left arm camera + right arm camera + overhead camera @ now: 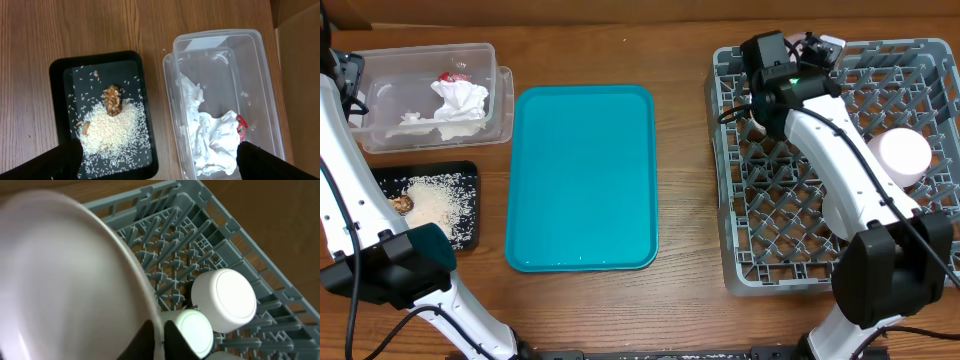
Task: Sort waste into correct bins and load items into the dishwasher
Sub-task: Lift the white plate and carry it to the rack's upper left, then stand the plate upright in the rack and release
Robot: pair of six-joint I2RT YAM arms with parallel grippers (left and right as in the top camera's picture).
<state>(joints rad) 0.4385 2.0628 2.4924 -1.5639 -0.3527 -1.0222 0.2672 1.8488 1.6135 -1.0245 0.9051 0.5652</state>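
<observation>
While the large white plate [65, 280] sits among the pegs of the grey rack [760, 230], right jaws pinch its rim. White dish [222, 300], white cup [192, 330]: racked beside it. Napkin [215, 140], red wrapper [241, 125]: clear tub [260, 70]. Rice [112, 130]: black tray [60, 85]. Left jaws: wide, empty. I judge sorting done, loading nearly finished.

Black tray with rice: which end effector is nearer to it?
Left. The left end effector hangs open above the black tray; the right end effector is far off at the grey rack, pinching the white plate.
</observation>
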